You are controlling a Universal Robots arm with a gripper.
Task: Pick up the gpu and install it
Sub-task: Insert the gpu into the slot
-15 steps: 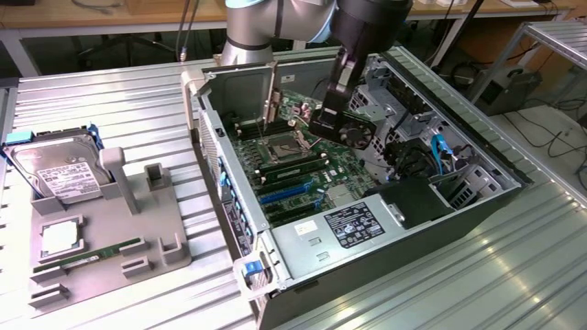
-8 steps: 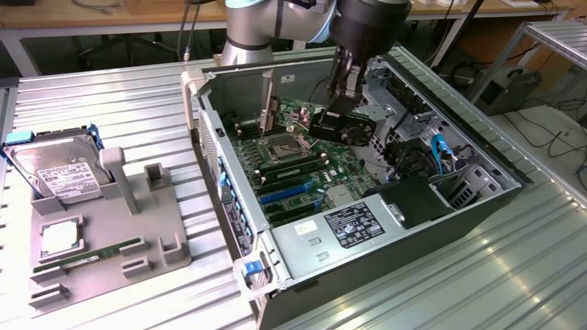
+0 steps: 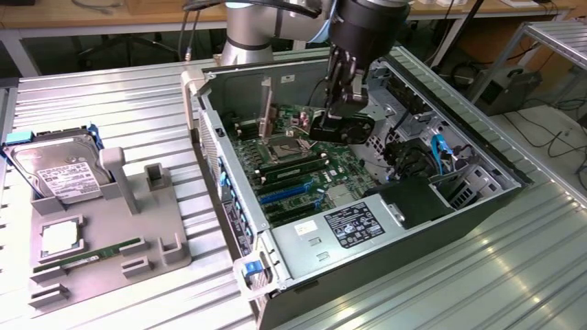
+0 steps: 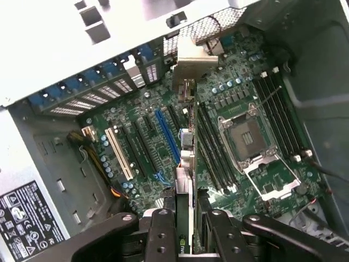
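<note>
The jaws are closed to a narrow gap on the gpu (image 4: pixel 184 202), pinching it from both faces near one end; the card hangs edge-down inside the case (image 3: pixel 205 130), with its metal bracket (image 4: pixel 192 60) well short of the rear wall and its slot openings; beneath it lies the motherboard (image 4: pixel 147 164), and in the wrist view the card's edge runs just beside the blue slot (image 4: pixel 168 136), on the side of the CPU socket (image 4: pixel 248 136); whether its contacts have entered any slot cannot be told. The card looks light and stiff but fragile; a hold across the cooler shroud, beside the fan, suits it; it would likely bear little twisting or sideways force when pressed home, and its smooth faces might slip in an off-centre pinch. Out on the worktop (image 3: pixel 110 96), well apart from the case, a grey holder (image 3: pixel 137 206) carries the hard drive (image 3: pixel 55 168) and the memory stick (image 3: pixel 92 253).
</note>
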